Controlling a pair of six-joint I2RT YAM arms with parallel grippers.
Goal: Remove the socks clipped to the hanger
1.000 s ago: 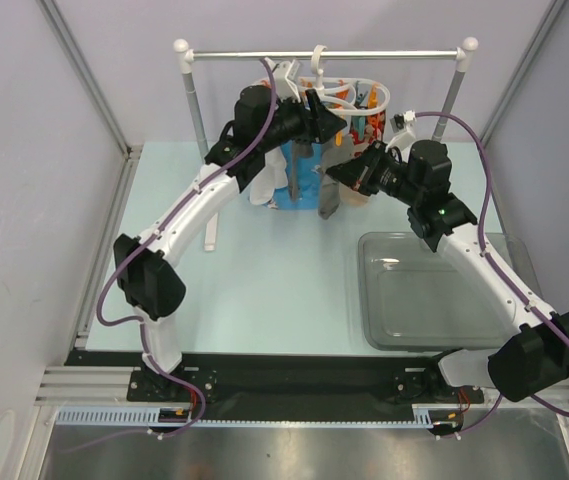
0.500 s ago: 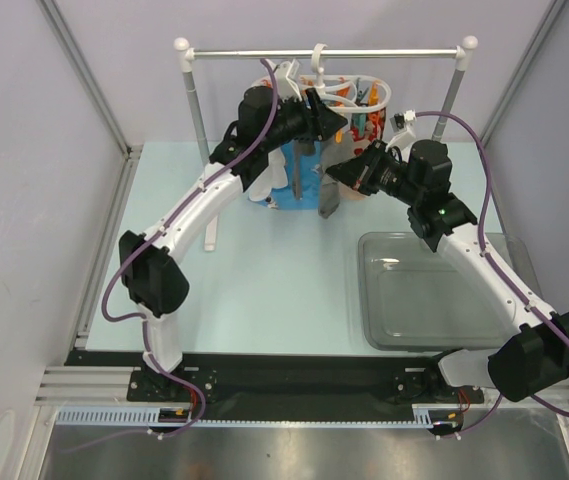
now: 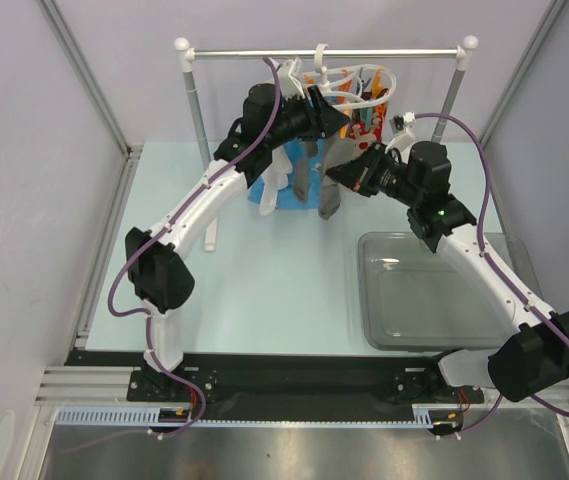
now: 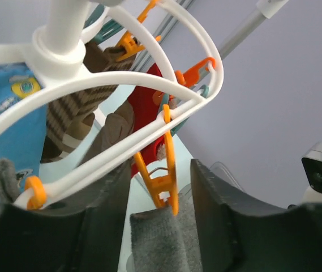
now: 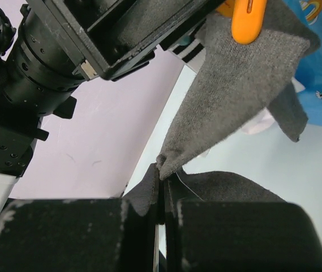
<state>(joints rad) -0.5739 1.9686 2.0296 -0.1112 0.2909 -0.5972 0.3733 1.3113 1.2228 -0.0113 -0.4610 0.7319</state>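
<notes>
The white oval hanger (image 3: 359, 85) hangs tilted from the rail, with orange clips and socks under it. My left gripper (image 3: 336, 118) is open at the ring, its jaws standing either side of an orange clip (image 4: 163, 181) without touching it. That clip holds the top of a grey sock (image 4: 161, 241). My right gripper (image 3: 336, 175) is shut on the lower corner of the grey sock (image 5: 245, 96), which stretches taut up to the clip (image 5: 247, 20). A brown-and-cream striped sock (image 4: 70, 119) and a red-marked one (image 4: 144, 107) hang behind.
The silver rail (image 3: 264, 53) stands on white-capped posts at the back. A blue cartoon-print cloth (image 3: 269, 195) hangs left of the grey sock. A grey tray (image 3: 434, 290) lies at the right front of the table.
The hanger has tilted and swung up toward the rail. My left arm has shifted slightly up and right with it. The right gripper stays shut on the grey sock.
</notes>
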